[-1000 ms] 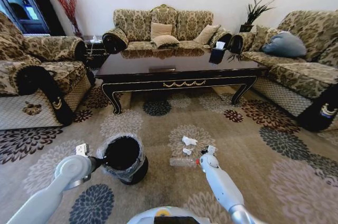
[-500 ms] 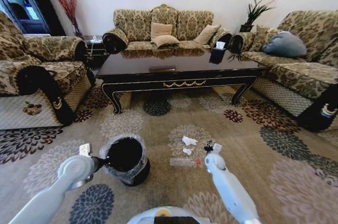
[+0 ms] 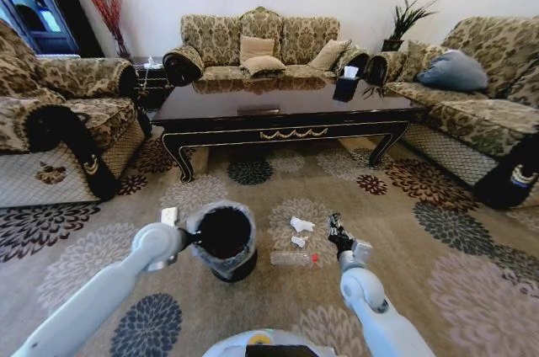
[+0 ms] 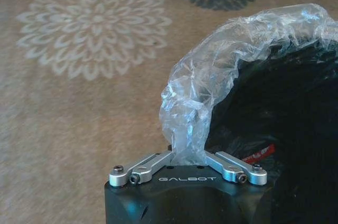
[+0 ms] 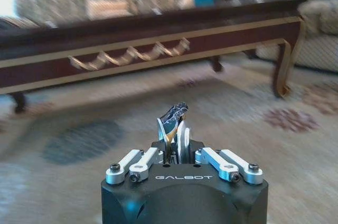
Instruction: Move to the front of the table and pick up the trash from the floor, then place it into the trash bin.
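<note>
Because the left gripper [image 4: 188, 156] is pinched shut on the liner-covered rim of the trash bin [image 3: 226, 239], the bin sits just beside the floor litter, ready to receive it. The right gripper [image 3: 338, 235], its fingers closed on a small crumpled, shiny item, hangs just past the bottle [image 3: 294, 258] and paper scraps [image 3: 301, 225], with the table [image 3: 286, 109] well beyond.

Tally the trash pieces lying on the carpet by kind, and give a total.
Crumpled white paper scraps: 2, one larger and one smaller, side by side on the carpet.
Clear plastic bottle with a red cap: 1, lying on its side just in front of the scraps.
Total: 3
</note>
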Tool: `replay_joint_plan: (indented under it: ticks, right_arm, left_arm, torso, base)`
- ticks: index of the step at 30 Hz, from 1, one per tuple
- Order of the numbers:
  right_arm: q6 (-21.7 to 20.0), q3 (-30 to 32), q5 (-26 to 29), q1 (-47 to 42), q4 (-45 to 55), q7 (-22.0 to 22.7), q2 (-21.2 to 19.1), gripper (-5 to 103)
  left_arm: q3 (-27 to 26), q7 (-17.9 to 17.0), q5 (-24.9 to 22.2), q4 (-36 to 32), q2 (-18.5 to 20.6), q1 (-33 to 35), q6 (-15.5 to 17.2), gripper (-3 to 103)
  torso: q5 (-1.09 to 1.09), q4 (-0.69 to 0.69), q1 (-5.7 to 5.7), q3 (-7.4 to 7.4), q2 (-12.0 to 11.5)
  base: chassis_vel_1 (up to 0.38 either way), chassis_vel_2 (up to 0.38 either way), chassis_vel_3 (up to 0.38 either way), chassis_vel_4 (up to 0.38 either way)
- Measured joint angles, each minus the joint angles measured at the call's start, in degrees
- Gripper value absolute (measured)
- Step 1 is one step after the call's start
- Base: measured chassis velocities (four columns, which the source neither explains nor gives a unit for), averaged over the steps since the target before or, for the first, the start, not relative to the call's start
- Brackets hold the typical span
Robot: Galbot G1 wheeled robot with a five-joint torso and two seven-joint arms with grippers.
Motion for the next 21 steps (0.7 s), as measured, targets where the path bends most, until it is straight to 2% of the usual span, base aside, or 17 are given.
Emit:
replay_joint_plan:
  ticks: [3,6,11,14,17,21]
  right_arm:
    - [1.2,-1.3,-4.2,-3.1,4.6,-2.4,1.4,21]
    - [3.1,-2.8,-10.3,-7.1,8.8,-7.1,1.7,21]
    - [6.1,-4.2,-17.2,-10.4,11.9,-11.5,2.0,21]
    - [6.8,-4.7,-18.4,-11.4,12.7,-12.2,2.4,21]
    - [8.0,-5.5,-20.4,-14.2,14.2,-13.6,3.5,21]
    - [8.8,-5.5,-22.0,-15.9,14.5,-14.2,3.9,21]
  left_arm:
    - [3.4,-1.2,-0.2,1.1,-1.8,-3.5,0.0,0]
    - [7.5,-2.0,-0.5,2.1,-3.8,-7.4,0.0,0]
    - [13.5,-1.9,-1.2,2.7,-6.6,-11.0,0.0,0]
    - [15.6,-1.9,-1.3,3.2,-7.8,-12.0,0.0,0]
    - [20.1,-1.9,-1.3,5.1,-12.0,-14.7,0.0,0]
    - [22.7,-2.4,-1.2,6.1,-14.8,-16.6,0.0,0]
  torso:
    - [0.0,0.0,0.0,0.0,0.0]
    - [0.0,0.0,0.0,0.0,0.0]
    - [0.0,0.0,0.0,0.0,0.0]
    - [0.0,0.02,0.0,0.0,0.0]
    - [-0.01,-0.01,0.0,0.0,0.0]
    - [0.01,-0.03,0.0,0.0,0.0]
  base:
    - [0.0,0.0,0.0,0.0]
    - [0.0,0.0,0.0,0.0]
    - [0.0,0.0,0.0,0.0]
    - [0.0,0.0,0.0,0.0]
    - [0.0,0.0,0.0,0.0]
    - [0.0,0.0,0.0,0.0]
